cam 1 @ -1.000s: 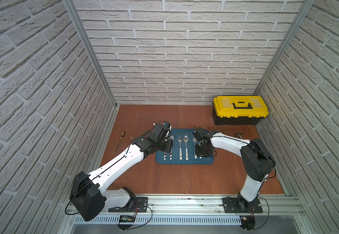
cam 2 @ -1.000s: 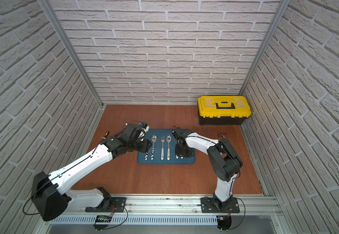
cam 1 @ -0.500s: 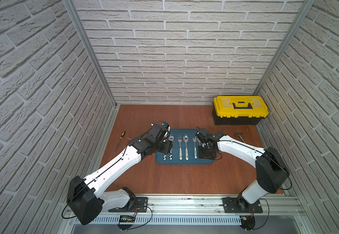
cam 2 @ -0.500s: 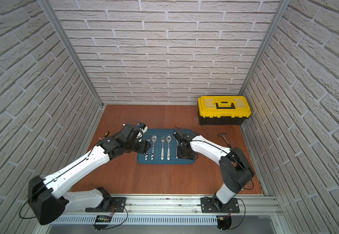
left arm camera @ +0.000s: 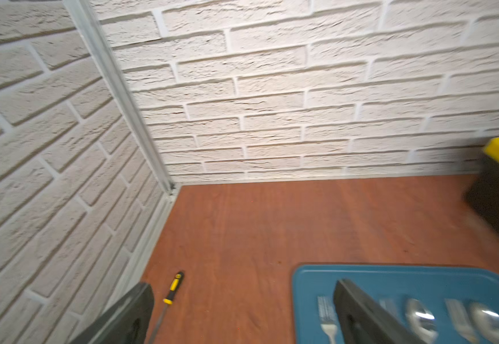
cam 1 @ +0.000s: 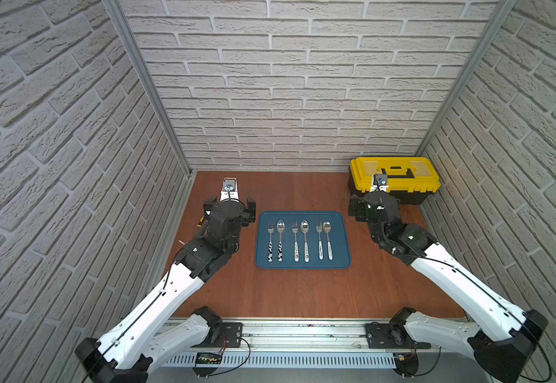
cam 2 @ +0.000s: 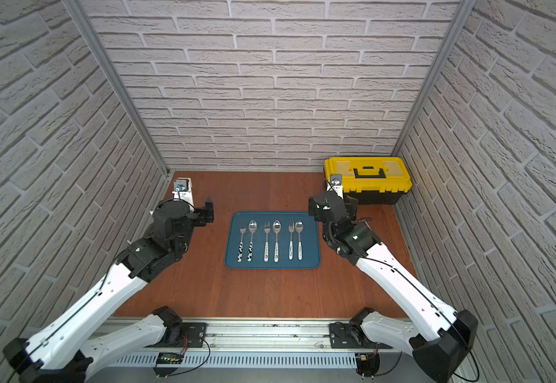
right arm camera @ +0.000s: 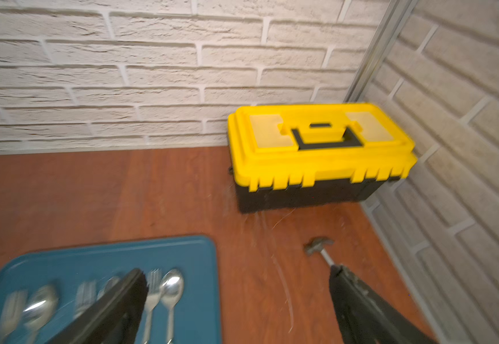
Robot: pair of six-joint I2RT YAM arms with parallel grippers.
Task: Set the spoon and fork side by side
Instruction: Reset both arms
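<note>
The job looks done, so the step in hand is judged to be the moving away of the arms. It is best done by lifting each arm up and back, never across the blue tray [cam 1: 303, 264], so that nothing is knocked crooked; care is needed on the right side, where a small hammer [right arm camera: 319, 244] lies on the table [cam 1: 303, 291] just beside the right gripper [right arm camera: 238, 271]; care is needed on the left side too, where a screwdriver [left arm camera: 174, 286] lies near the left gripper [left arm camera: 242, 287]; the yellow toolbox [cam 1: 394, 172] stands close to the right arm and should not be bumped.

Three pairs are laid flat in a neat row in the tray; in each pair a fork [cam 1: 320, 249] lies just beside a spoon [cam 1: 326, 227], both pointing the same way, with a thin gap between them.

The left gripper is held off the tray's left side; its jaws are spread wide, and nothing is held or touched. The right gripper is held off the tray's far right corner; its jaws are spread wide as well, and nothing is seen between them; both wrist pictures are a little blurred.
</note>
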